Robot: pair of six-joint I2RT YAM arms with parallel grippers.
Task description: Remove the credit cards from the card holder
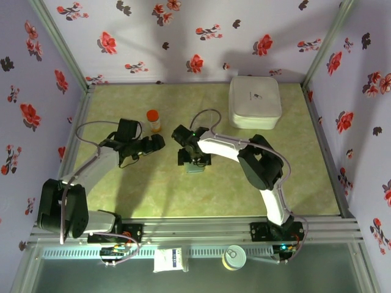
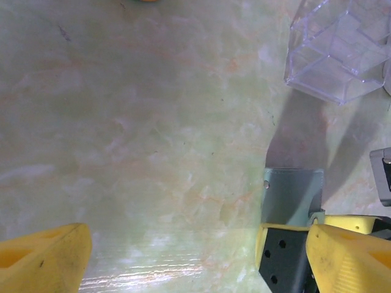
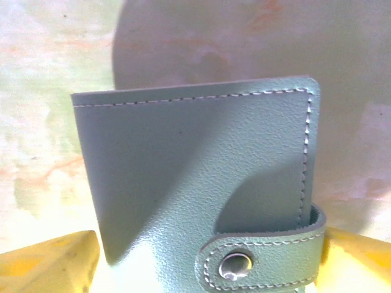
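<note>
While hanging over the middle of the green surface (image 1: 140,195), straddled the card holder (image 3: 195,177) with the right end effector (image 3: 208,259): yellow fingers (image 3: 49,262) apart at either side, close against its edges; could not tell whether pressing it. Found that grey-blue holder lying flat and folded shut, strap (image 3: 263,256) snapped across one edge, contents hidden. Held the left end effector (image 2: 198,244) spread wide just beside it, bare surface between the fingers. Left broad open room toward the near rail (image 1: 195,231) and both side walls. Noted a clear plastic piece (image 2: 339,52) near the holder's far side, an orange bottle (image 1: 154,120) beyond the left end effector, and a white box (image 1: 255,102), lid shut, well apart at the far right corner.
</note>
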